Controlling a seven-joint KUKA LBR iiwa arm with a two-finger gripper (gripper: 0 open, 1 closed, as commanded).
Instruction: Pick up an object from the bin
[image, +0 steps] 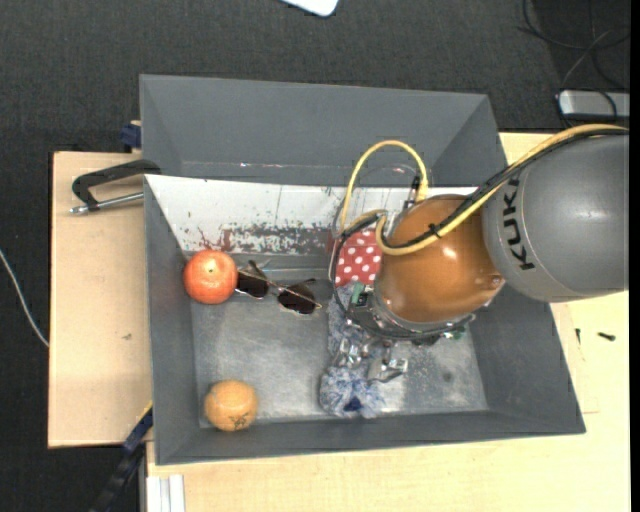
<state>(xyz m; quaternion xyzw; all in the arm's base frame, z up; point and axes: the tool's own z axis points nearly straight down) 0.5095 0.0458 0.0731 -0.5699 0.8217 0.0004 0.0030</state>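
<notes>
Bright light comes from above. The back wall of the bin (262, 206) glares white. The orange cover (432, 272) shines, with soft shadow under it.

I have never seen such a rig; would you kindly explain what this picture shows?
One camera looks down, somewhat sideways, into a grey metal bin. The big grey arm with its orange cover, reaching in from the right, is a robot meant to pick one thing out. Its tool is low over a crumpled blue-and-white bundle by the wall lowest in the picture; whether it grips it I cannot tell. Also in the bin: a red fruit, sunglasses, an orange ball and a red white-dotted thing.
</notes>
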